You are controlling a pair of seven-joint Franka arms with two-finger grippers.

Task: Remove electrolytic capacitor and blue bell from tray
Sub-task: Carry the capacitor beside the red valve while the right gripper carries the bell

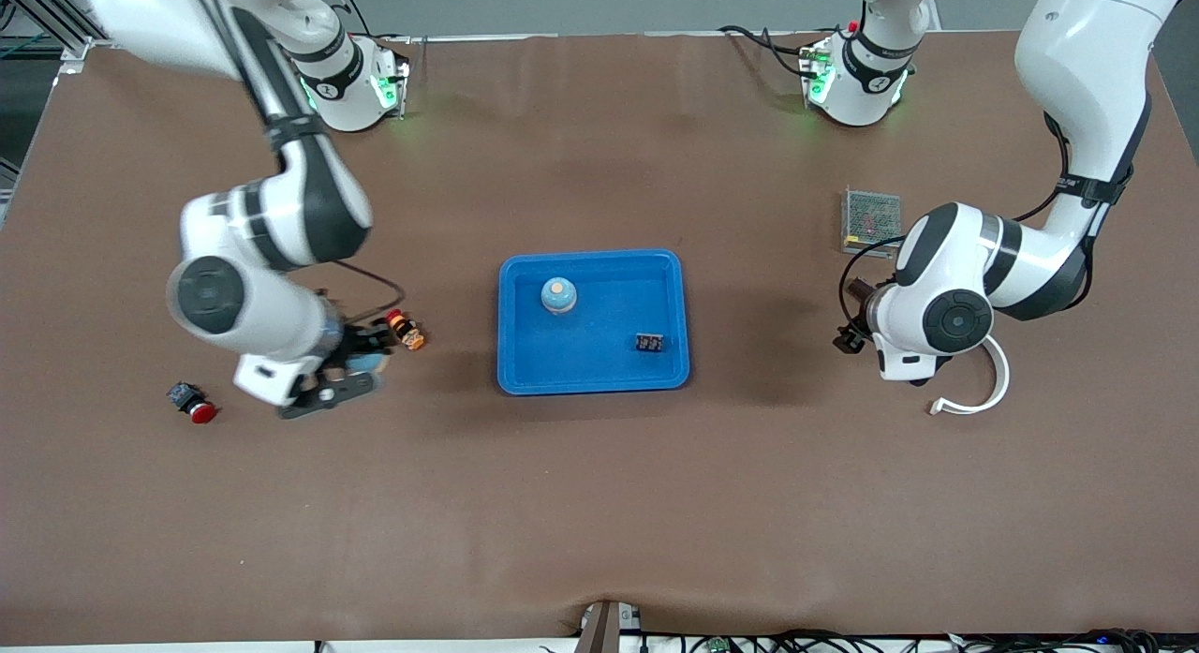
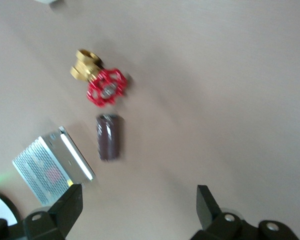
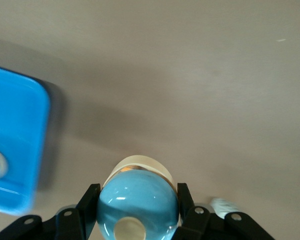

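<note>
My right gripper is shut on a light blue bell and holds it over the bare table, between the blue tray and the right arm's end. In the front view this gripper is beside the tray. A second blue bell and a small black part sit in the tray. My left gripper is open and empty above the table, a little off a dark brown capacitor lying on its side. In the front view the left gripper is just beside the capacitor.
A brass valve with a red handwheel lies beside the capacitor. A metal box also shows in the left wrist view. A white curved strip, an orange and red part and a red push-button lie on the table.
</note>
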